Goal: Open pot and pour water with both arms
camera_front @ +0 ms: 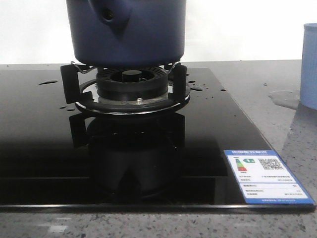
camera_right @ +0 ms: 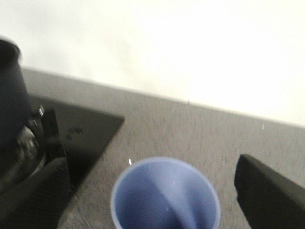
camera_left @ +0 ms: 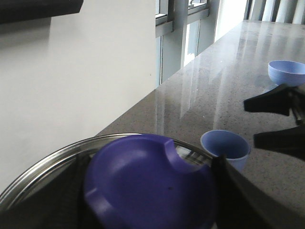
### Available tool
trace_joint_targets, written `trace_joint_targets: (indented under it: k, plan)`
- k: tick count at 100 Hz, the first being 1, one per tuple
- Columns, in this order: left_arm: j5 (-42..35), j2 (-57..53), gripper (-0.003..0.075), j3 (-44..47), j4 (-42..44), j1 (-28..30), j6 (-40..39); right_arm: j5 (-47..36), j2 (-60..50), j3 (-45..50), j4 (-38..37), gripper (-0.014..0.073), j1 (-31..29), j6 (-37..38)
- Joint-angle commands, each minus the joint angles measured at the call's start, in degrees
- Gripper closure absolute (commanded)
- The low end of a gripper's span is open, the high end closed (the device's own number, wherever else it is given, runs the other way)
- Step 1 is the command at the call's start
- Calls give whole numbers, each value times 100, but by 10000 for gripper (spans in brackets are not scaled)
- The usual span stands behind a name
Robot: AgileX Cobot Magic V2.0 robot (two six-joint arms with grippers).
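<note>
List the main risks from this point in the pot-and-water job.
1. The left hand straddles the purple lid of the pot; an off-centre grip could let the lid slip or drag the pot on the burner stand.
2. The right hand has its fingers either side of the light-blue cup; a careless close could tip it.
3. Water drops on the glass cooktop and a puddle on the counter may make things slide.

The pot [camera_front: 126,32] looks smooth and matt. The cooktop [camera_front: 44,148] beneath it is glossy black glass. The worktop [camera_front: 297,144] around it is speckled, polished stone.
</note>
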Motion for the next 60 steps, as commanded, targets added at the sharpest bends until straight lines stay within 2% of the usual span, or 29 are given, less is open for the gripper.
trace_joint_targets:
  k: [1, 11, 20, 29, 30, 38, 39, 41, 43, 60]
  plan:
    - [-79, -90, 437, -223, -483, -52, 2, 251, -528, -149, 221, -20, -27, 176]
    - [-79, 91, 437, -223, -553, -63, 2, 401, -972, -149, 221, 11, -27, 176]
    - [-112, 244, 437, -223, -618, -144, 89, 422, -1359, -149, 221, 121, -27, 176]
    - [-142, 405, 437, -223, -614, -228, 319, 422, -1710, -149, 221, 319, -27, 176]
    - [-156, 427, 437, -223, -614, -240, 319, 422, -1732, -149, 221, 319, -27, 176]
    - [-215, 497, 437, -223, -614, -240, 328, 422, -1962, -149, 221, 551, -27, 176]
    - [-226, 509, 437, -223, -614, -240, 328, 422, -1962, -149, 221, 551, -27, 176]
    - [-261, 524, 437, -223, -614, -240, 328, 422, -2026, -149, 221, 622, -27, 176]
    - [-309, 541, 437, -223, -614, -240, 328, 422, -2052, -149, 221, 656, -27, 176]
    - [-575, 684, 437, -223, -614, -240, 328, 422, -2216, -149, 221, 664, -27, 176]
